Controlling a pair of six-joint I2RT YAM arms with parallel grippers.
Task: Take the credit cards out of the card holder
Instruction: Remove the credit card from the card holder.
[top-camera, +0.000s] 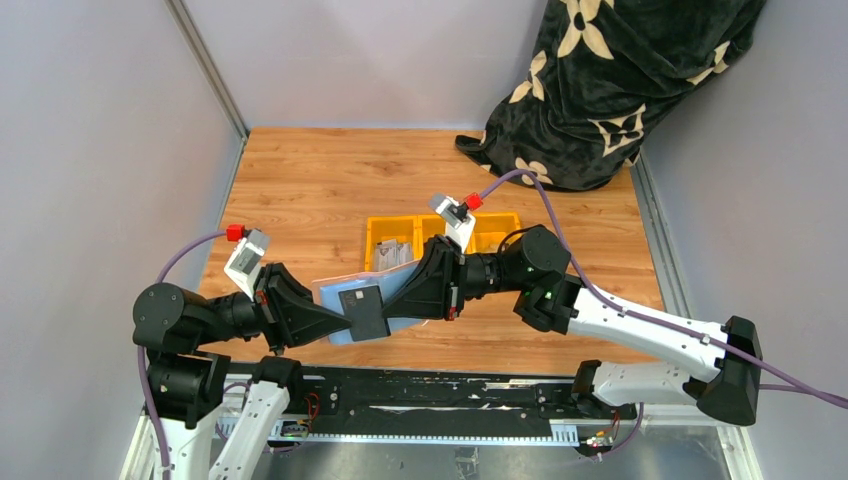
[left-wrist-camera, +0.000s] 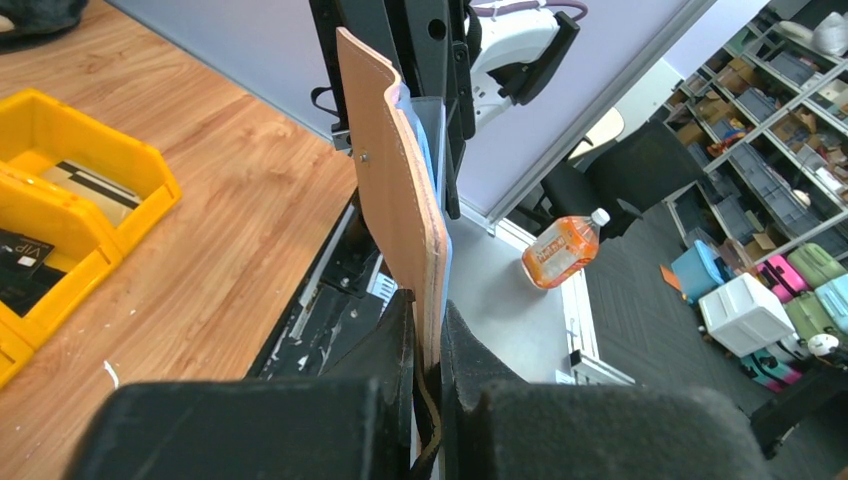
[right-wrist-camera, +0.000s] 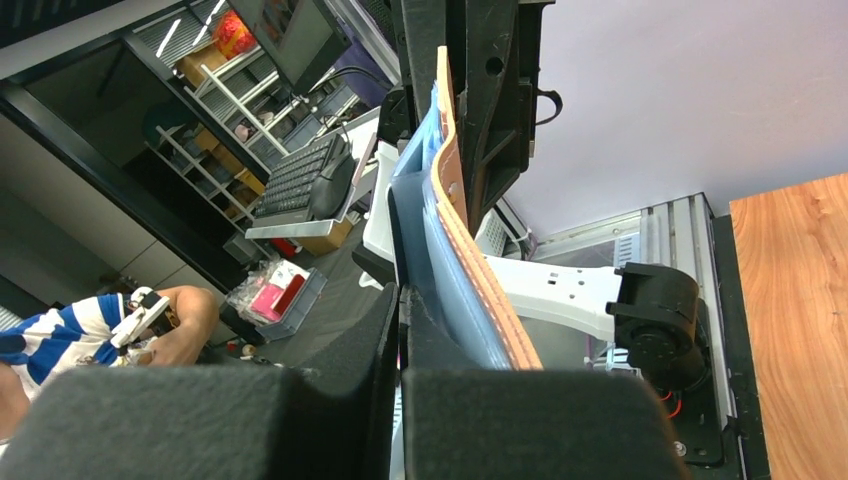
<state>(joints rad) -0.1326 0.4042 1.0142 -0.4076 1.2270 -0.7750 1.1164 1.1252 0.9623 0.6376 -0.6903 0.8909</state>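
Seen from above, two robot arms meet over the middle of a wooden counter (top-camera: 320, 190). The left one holds the holder (top-camera: 332, 292) up between them, clear of the wood.

The left gripper (left-wrist-camera: 428, 310) has its jaws pressed together on one edge of the holder. The right gripper (right-wrist-camera: 402, 300) has its closed tips at the black card on the holder's face. Both wrist cameras see the holder edge-on: a tan outer skin with pale blue layers behind it, curving from one set of jaws to the other.

Gripping it at the left end likely keeps the soft wallet steady. With the left arm occupied, the right one would probably have to be the one to reach into a slot.

Just behind the arms stands a row of yellow bins (top-camera: 395, 220). At least one holds a few grey cards (top-camera: 392, 252), so the bins appear to be where the cards are meant to go. From above, a black card can be seen on the holder.
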